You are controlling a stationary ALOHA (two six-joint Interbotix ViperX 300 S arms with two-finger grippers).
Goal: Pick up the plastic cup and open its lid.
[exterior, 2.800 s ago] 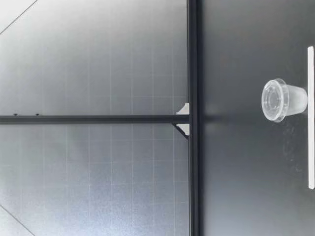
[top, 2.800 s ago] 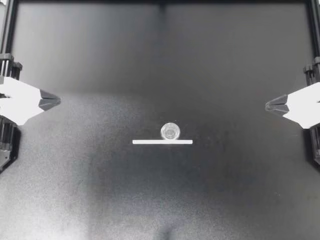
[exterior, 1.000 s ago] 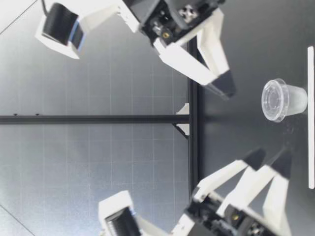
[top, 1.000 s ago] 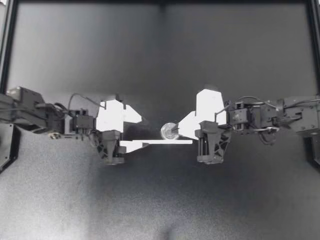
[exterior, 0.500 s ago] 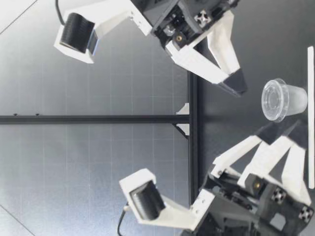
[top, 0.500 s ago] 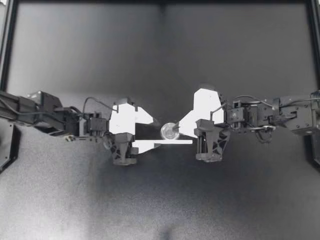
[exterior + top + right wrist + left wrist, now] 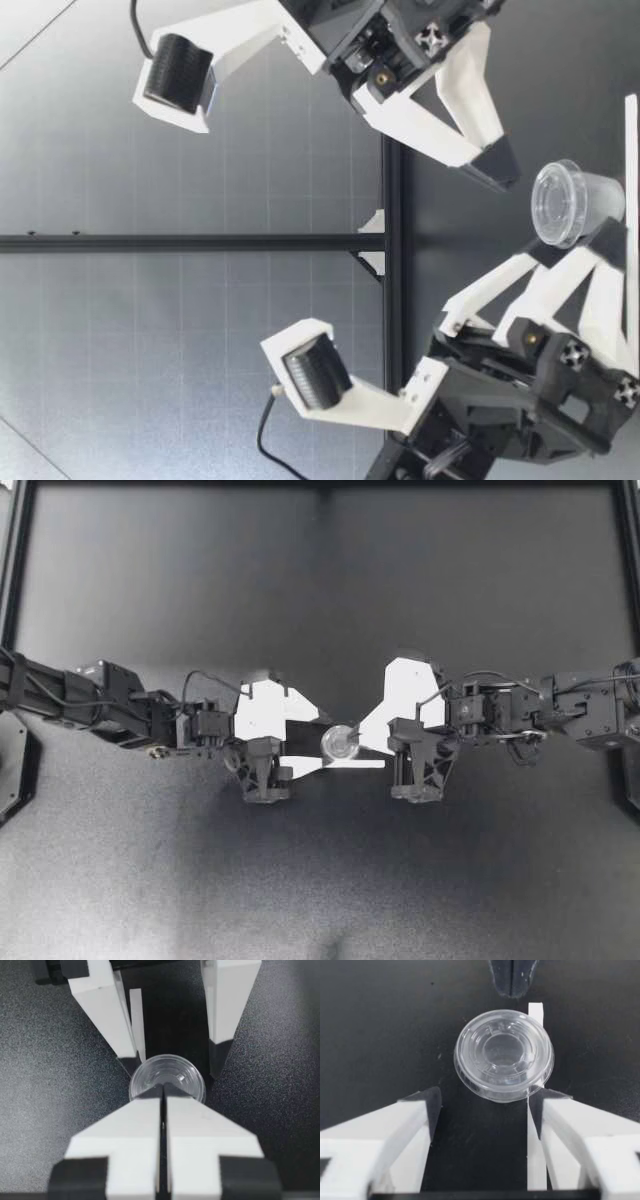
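Grab step rn: my left gripper (image 7: 318,746) wide open flanking the lidded plastic cup (image 7: 341,743), right gripper (image 7: 360,740) pinched closed beside it. Nxt imo: squeeze left gently.

One lidded plastic cup (image 7: 341,743), one white strip (image 7: 372,763), two claws: left claw (image 7: 322,742), right claw (image 7: 360,742).

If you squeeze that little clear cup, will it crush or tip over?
Probably light: the cup looks thin, clear and empty. Its wall may flex under a hard squeeze. It narrows from lid to base, so a high push could tip it.
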